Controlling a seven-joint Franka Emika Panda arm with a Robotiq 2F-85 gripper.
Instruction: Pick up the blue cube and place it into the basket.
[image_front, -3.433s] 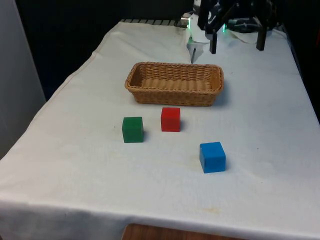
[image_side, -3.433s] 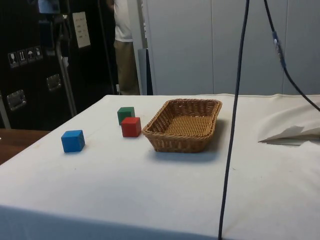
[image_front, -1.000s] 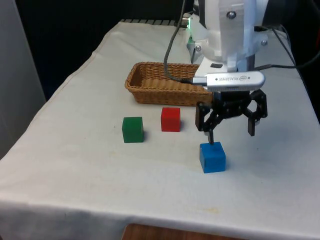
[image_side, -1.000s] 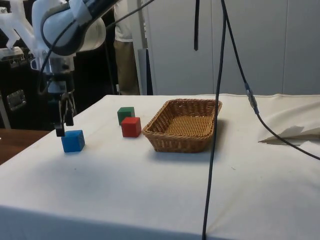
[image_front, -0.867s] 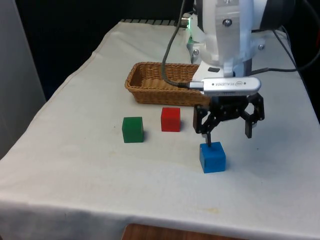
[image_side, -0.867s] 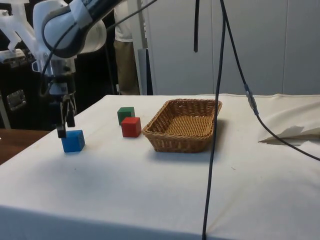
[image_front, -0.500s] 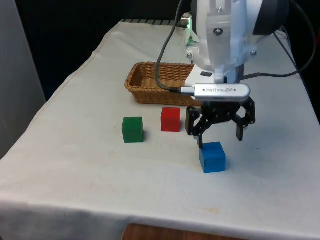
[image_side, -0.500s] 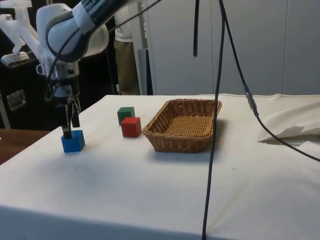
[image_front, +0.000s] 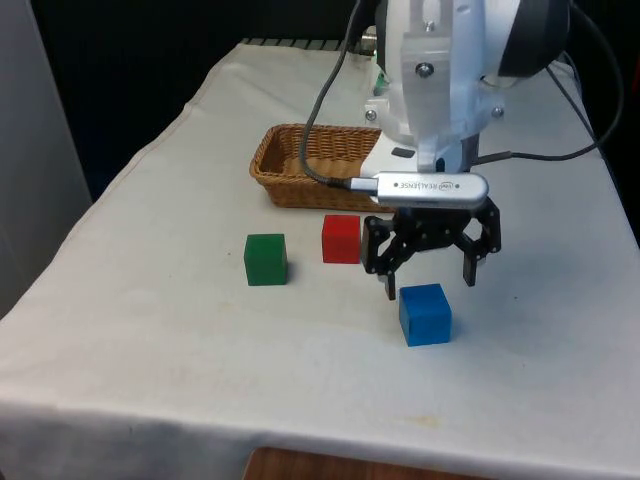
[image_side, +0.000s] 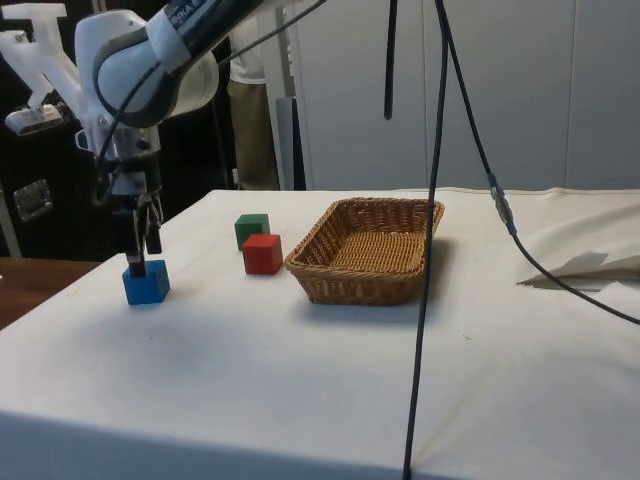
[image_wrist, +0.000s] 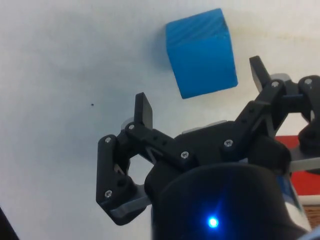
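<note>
Tool (image_front: 430, 283) spread wide, grasping nothing, fingers pointing down. It hangs just above the blue cube (image_front: 425, 314) and slightly toward the basket side of it; fingertips not touching the cube in front view. Side view: tool (image_side: 142, 255) low over blue cube (image_side: 146, 282), one fingertip very close to the cube's top edge, contact can't be confirmed. Wrist view: blue cube (image_wrist: 201, 52) lies beyond the fingertips (image_wrist: 143, 109), not between them, turned a little relative to the finger line.

Blue cube sits flat on the white-clothed surface (image_front: 180, 330), near the front edge, towards front view's right. Red cube (image_front: 341, 239) and green cube (image_front: 265, 259) sit near each other, apart, to front view's left of the tool, between blue cube and basket. Wicker basket (image_front: 300, 170) further back, partly hidden by the arm; side view shows its interior (image_side: 375, 248) w/ nothing in it. Blue cube well apart from basket.

Black cable (image_side: 430, 250) hangs down through the side view. Person stands in background (image_side: 248, 110) by the cabinets.
</note>
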